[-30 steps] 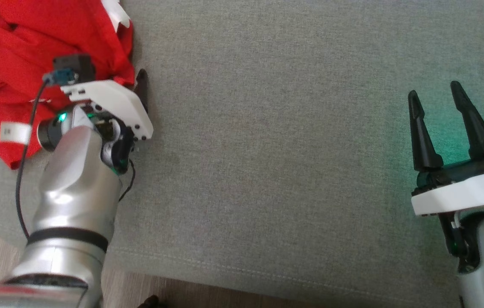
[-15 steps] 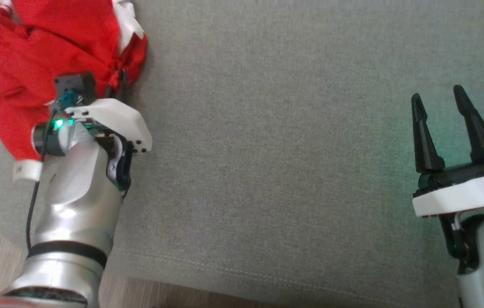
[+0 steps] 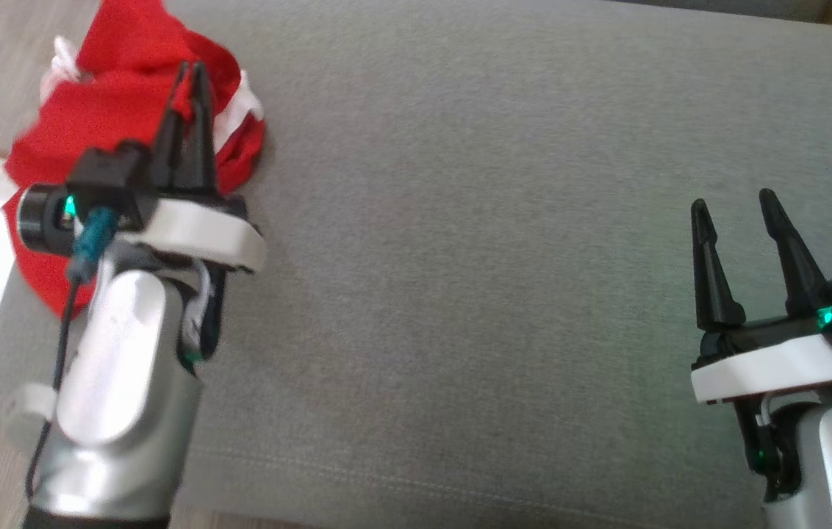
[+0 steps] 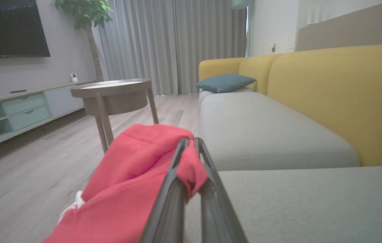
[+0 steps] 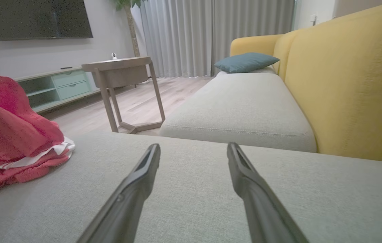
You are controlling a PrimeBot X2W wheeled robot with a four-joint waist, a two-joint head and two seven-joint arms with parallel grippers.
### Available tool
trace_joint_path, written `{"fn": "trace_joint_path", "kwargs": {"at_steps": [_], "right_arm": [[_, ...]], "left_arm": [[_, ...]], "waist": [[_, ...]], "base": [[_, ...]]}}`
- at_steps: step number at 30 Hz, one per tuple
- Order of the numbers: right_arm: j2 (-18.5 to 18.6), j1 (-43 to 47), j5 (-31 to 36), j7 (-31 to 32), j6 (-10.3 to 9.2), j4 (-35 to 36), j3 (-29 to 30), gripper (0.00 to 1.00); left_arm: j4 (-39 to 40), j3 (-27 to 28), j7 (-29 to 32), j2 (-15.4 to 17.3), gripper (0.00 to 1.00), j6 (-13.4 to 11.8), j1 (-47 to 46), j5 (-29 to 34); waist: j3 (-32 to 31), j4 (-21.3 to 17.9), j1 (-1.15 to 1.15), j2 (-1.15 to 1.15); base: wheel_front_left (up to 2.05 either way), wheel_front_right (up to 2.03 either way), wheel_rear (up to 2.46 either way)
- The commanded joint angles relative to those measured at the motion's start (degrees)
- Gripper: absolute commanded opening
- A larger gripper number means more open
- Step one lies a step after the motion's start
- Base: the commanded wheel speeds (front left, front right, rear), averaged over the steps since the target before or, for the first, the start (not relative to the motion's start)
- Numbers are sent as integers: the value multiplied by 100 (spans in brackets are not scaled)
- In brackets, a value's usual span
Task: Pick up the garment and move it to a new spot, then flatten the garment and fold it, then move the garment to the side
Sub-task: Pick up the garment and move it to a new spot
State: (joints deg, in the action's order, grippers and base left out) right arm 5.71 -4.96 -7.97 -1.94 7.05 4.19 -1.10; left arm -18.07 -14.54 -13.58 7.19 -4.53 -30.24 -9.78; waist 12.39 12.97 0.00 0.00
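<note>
Grey sofa seat (image 3: pixel 504 294): one crumpled red garment (image 3: pixel 115 117) with white trim, at the far left corner, reaching past the left edge.

Crumpled red garment (image 3: pixel 115 117) with white trim, 1 fold pinched in left tool (image 4: pixel 191 141), seemingly draping the cushion (image 3: pixel 460 294) edge.

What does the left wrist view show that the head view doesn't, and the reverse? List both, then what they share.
Left wrist view adds: a fold of the red garment pinched between the left gripper fingers, plus a round side table, a teal cushion and the yellow backrest.
Head view adds: the right gripper, open over the grey seat, apart from the red garment.
Shared: the red garment bunched at the seat's left end, the left gripper shut on it, and the grey seat.
</note>
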Motion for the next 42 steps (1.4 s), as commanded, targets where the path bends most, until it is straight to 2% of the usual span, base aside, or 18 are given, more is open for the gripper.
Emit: {"fn": "trace_joint_path", "kwargs": {"at_steps": [1,6,10,13,14,18,23,25,30,34,42], "right_arm": [[-23,0,7,-61,44,187,-92,100],[-102,27,-8,-95,44,205,-102,100],[-149,-17,-21,-111,44,251,-135,100],[-176,-69,-30,-131,44,283,-171,100],[-192,-111,-44,-155,44,289,-192,100],[-226,-197,-117,-240,44,265,-235,100],[-261,-280,-250,-408,44,146,-295,100],[-270,-309,-301,-483,44,71,-313,100],[-279,-377,-435,-638,44,-62,-381,100],[-281,-472,-615,-811,44,-187,-462,100],[-282,-671,-771,-1030,44,-387,-580,100]], "left_arm": [[424,103,53,189,0,-26,-87,58],[1544,-264,422,126,0,41,262,134],[1956,-688,666,-37,0,186,289,152],[1978,-1049,817,-172,0,316,189,145],[1921,-1290,884,-253,0,401,72,130],[1713,-1797,957,-370,0,539,-231,75],[1451,-2344,931,-423,0,589,-741,-108],[1414,-2608,910,-427,0,529,-950,-273],[1219,-3060,905,-429,0,333,-1336,-613],[718,-3443,1007,-430,0,211,-1543,-915],[-534,-3962,1397,-431,0,310,-1729,-1298]], "waist": [[-87,-117,0,0],[-143,-484,0,0],[-77,-919,0,0],[11,-1333,0,0],[91,-1638,0,0],[311,-2267,0,0],[647,-2973,0,0],[783,-3193,0,0],[1074,-3505,0,0],[1331,-3681,0,0],[1526,-3788,0,0]], "base": [[0,0,0],[0,0,0],[0,0,0],[0,0,0],[0,0,0],[0,0,0],[0,0,0],[0,0,0],[0,0,0],[0,0,0],[0,0,0]]}}
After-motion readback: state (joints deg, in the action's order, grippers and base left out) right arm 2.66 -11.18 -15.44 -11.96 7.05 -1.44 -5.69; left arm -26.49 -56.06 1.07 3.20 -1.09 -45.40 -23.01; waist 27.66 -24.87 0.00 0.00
